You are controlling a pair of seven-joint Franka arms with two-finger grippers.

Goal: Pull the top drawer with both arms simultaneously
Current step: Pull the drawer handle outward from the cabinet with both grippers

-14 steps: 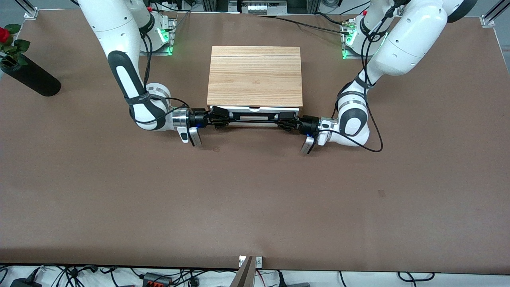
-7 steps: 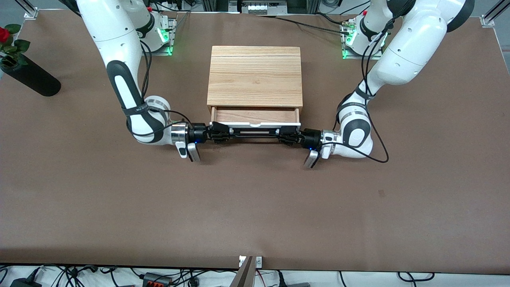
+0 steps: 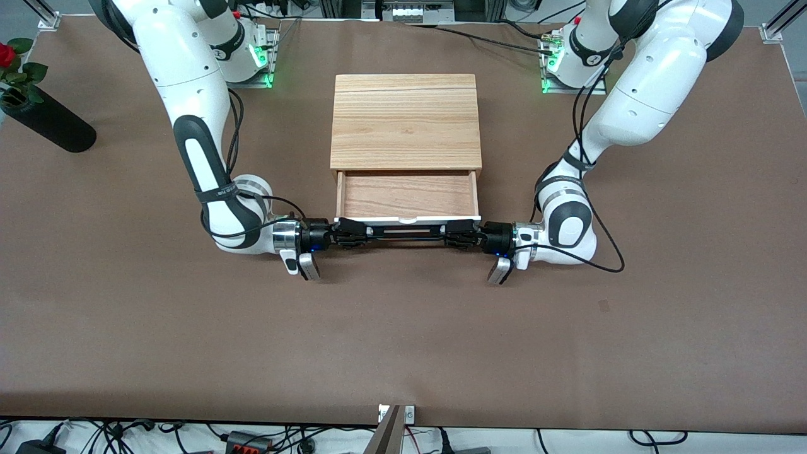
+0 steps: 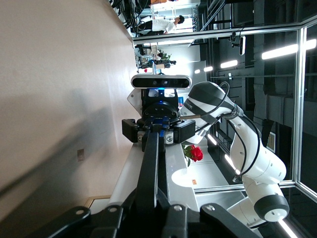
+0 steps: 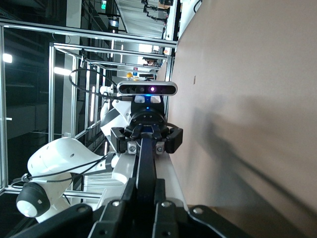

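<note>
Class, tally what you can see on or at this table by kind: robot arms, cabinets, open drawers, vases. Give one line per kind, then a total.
Robot arms: 2, right gripper and left gripper each shut on the bar handle
Cabinets: 1
Open drawers: 1, the top drawer
Vases: 1, black with a red rose
Total: 5

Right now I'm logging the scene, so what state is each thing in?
top drawer: pulled well out, wood inside bare.
black bar handle: gripped at both ends.
left end effector: shut on the handle's end toward the left arm.
right end effector: shut on the handle's other end.
cabinet: upright, nothing on its top board.
</note>
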